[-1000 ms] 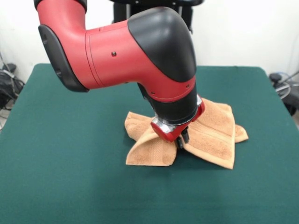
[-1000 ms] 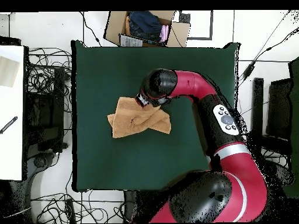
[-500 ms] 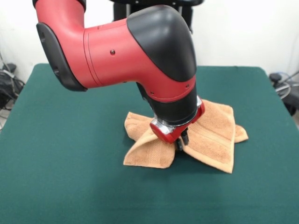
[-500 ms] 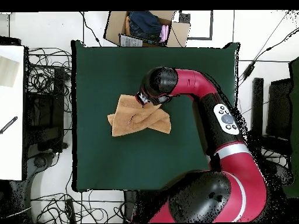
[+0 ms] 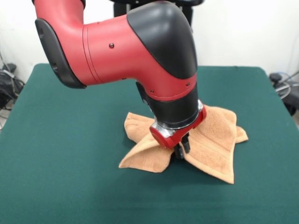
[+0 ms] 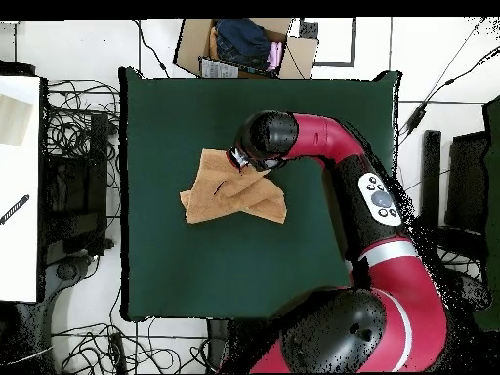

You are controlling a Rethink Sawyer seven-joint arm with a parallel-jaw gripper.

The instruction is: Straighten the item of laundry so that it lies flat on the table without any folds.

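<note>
Towel, folded on the table: tool, pinching a fold beneath it, has dragged the flap outward; unfolding barely begun.

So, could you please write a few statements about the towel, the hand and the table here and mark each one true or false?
1. The towel lies fully flat. False: it is bunched, with folds.
2. The hand is down at the towel's near edge, in the front view. True.
3. The towel hangs over the edge of the table. False: it lies well inside, with green cloth all around.
4. The towel is orange-tan. True.
5. Two towels are on the table. False: only one.
</note>
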